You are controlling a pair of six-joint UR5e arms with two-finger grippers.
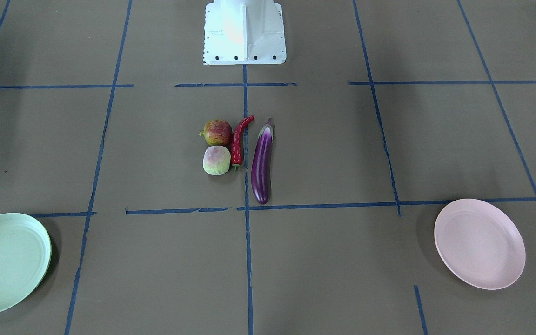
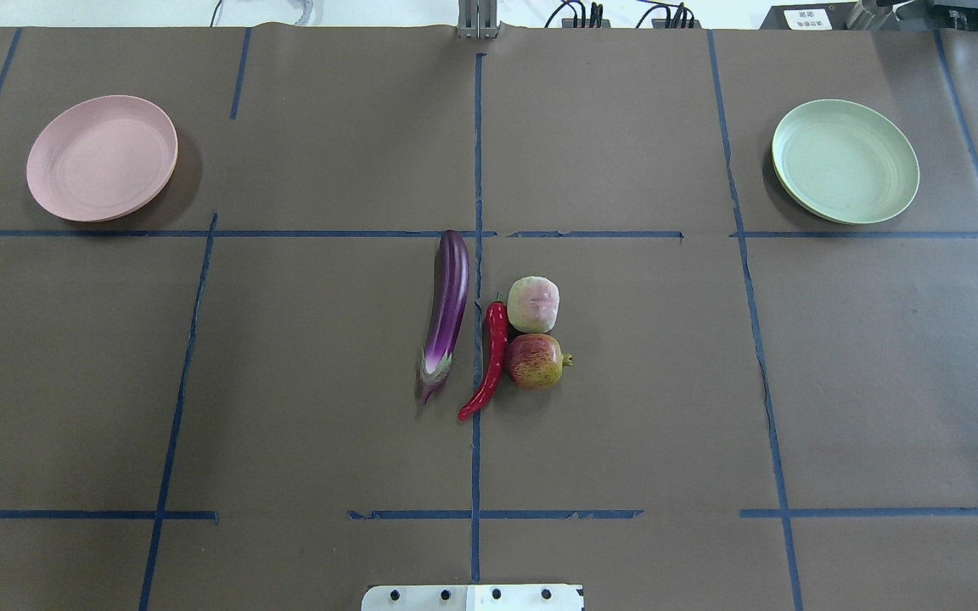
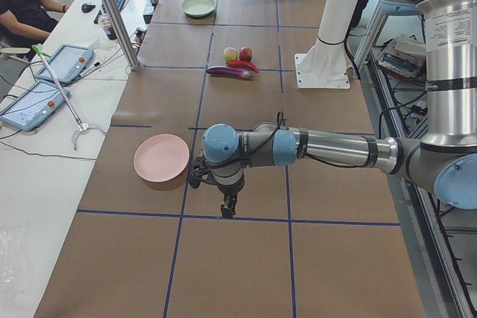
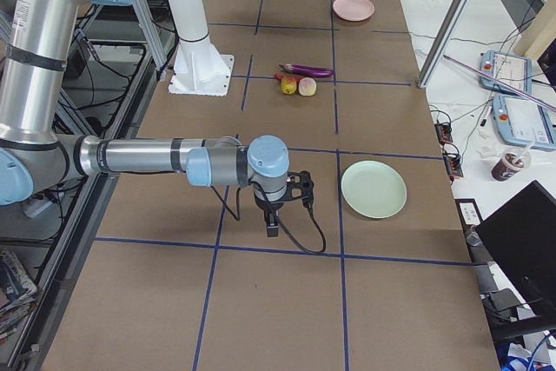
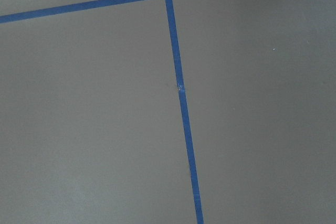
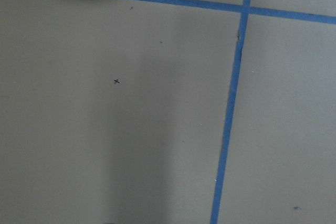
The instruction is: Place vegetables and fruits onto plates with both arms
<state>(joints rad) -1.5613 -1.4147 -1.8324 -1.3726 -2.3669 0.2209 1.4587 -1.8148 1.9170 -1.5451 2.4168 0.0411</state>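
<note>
Two vegetables, eggplant [image 2: 446, 314] and chili [image 2: 491, 356], and two fruits, pomegranate [image 2: 537, 361] and green fruit [image 2: 533, 304], lie bunched before the base [image 1: 244, 32], probably so that both arms can reach. Pink plate [image 2: 102, 158] and green plate [image 2: 845, 160] sit far to its sides, as do left gripper [image 3: 227, 202] and right gripper [image 4: 274, 223]. I cannot tell how open these are.

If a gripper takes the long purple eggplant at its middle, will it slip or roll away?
The long glossy purple eggplant looks smooth and shiny, so a grip may slip on it. Its body is rounded, so a sideways push would probably roll it toward the slim red chili pepper beside it.
</note>
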